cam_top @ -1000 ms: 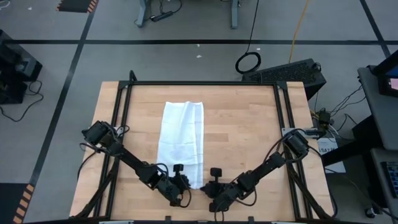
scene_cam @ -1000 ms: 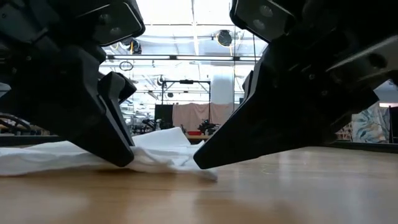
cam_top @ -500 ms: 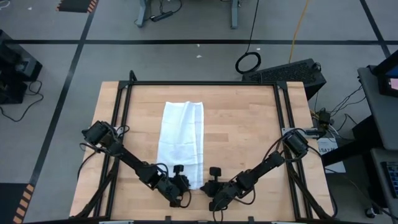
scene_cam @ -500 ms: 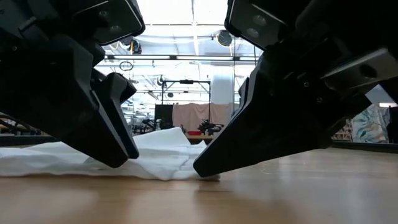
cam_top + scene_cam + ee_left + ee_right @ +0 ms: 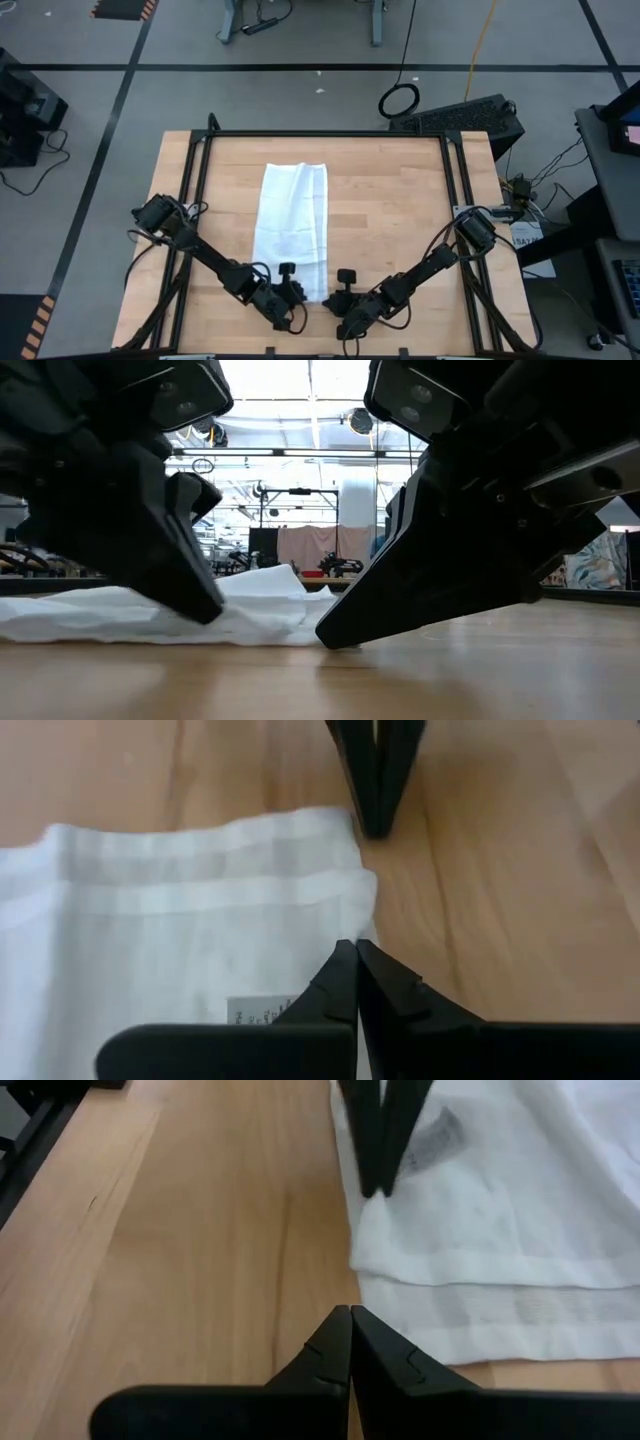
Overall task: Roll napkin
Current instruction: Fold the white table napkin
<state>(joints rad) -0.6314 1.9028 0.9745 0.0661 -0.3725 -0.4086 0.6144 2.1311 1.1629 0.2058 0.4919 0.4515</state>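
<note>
Wooden tabletop [image 5: 380, 210]: we note left gripper [image 5: 356, 952] has just pinched shut on napkin [image 5: 292, 228] near corner; right gripper [image 5: 350, 1317] closed, empty, beside edge.

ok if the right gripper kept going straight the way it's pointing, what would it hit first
Probably the left gripper. In the right wrist view the right gripper, shut over bare wood beside the napkin, points at that gripper's shut tips, planted on the cloth's near corner. It may brush the napkin's edge first; depth is unclear.

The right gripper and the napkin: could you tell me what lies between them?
Only bare wood: in the right wrist view the shut right gripper points at the table just short of the napkin hem.
</note>
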